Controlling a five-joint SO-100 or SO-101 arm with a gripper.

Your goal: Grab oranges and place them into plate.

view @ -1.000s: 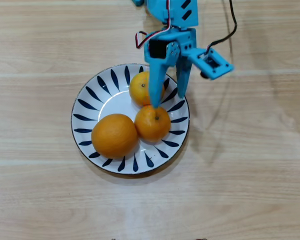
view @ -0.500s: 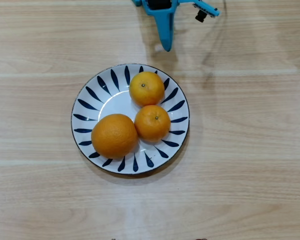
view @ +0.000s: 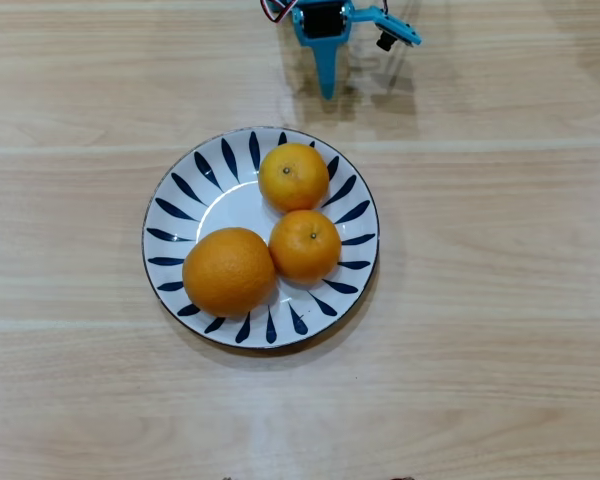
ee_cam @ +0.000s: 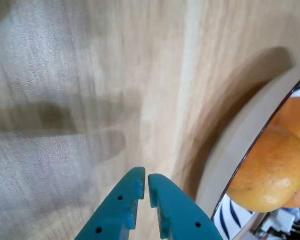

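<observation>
Since all three oranges (view: 293,176) sit inside the plate (view: 185,188) | end effector (ee_cam: 144,186) nearly closed, empty, beyond the plate's far rim | advice: retreat clear of the rim, desk (view: 500,300) untouched.

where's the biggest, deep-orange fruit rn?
Overhead view: the largest round deep-orange orange sits in the lower-left part of the round white blue-petal ceramic plate, touching the smaller orange on its right.
</observation>
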